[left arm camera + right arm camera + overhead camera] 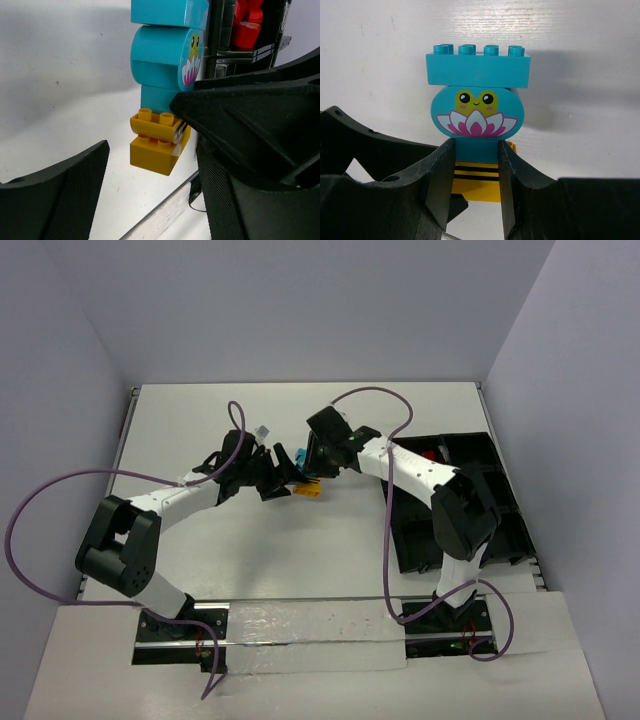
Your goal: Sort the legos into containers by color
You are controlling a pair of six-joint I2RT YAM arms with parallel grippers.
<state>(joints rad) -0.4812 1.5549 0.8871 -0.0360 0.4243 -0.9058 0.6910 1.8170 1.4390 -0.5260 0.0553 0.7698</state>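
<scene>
The black bin tray [412, 540] lies at the table's right, away from the work at mid-table. There the right gripper [477, 152] is clamped on the narrow base of a cyan frog-faced stack [477, 95]. The left gripper [152, 165], jaws apart, brackets the two yellow bricks [157, 142] at the stack's end, and the stack's long axis runs parallel to the jaw faces.

White links and black joints form the left arm [168, 501] and right arm [412, 470], purple cables [372, 390] looping behind each wrist, fingers [70, 197] black and mesh-textured.
</scene>
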